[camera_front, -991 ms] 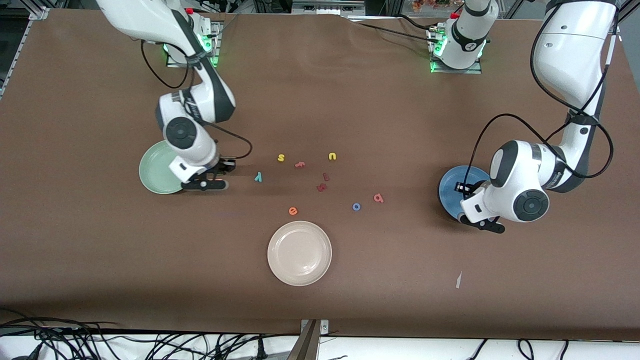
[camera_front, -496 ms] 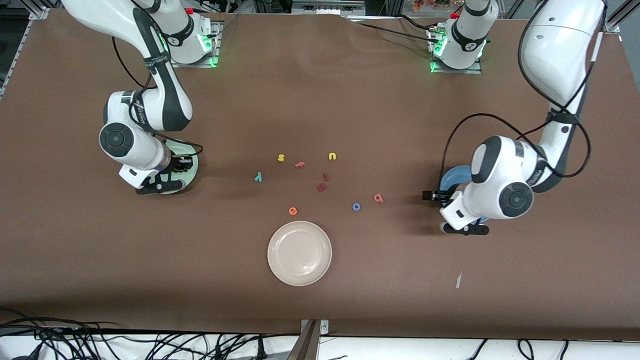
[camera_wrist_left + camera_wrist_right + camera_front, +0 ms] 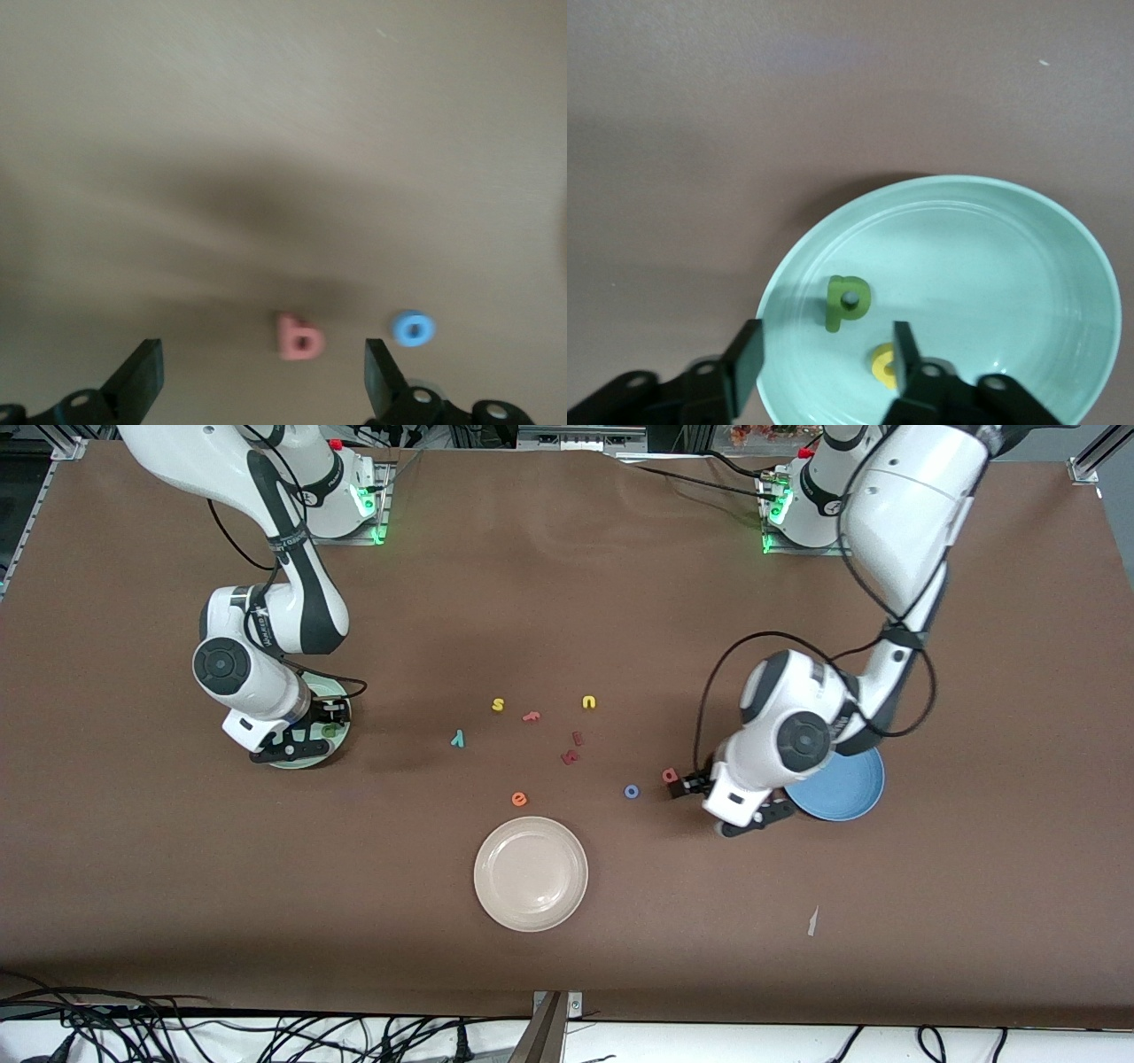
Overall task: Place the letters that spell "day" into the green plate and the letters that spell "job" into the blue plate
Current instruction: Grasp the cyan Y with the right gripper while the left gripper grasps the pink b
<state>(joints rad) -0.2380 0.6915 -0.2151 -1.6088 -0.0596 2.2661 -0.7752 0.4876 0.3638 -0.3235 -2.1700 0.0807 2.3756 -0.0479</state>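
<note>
You see the green plate [image 3: 992, 230] near the right arm's end of the table holding the dark green d [image 3: 847, 303] and yellow a [image 3: 884, 367], both flat. The teal y [image 3: 457, 738], blue o [image 3: 632, 791] and pink b [image 3: 671, 776] lie mid-table. The blue plate [image 3: 846, 793] sits toward the left arm's end.

Through the right wrist camera you see the right gripper [image 3: 826, 359] hanging over the green plate [image 3: 992, 257], its dark fingers [image 3: 744, 359] spread apart with nothing between them. In the plate lie the dark green d [image 3: 847, 303] and, just beside it, the yellow a [image 3: 884, 366], partly hidden by one finger.
</note>
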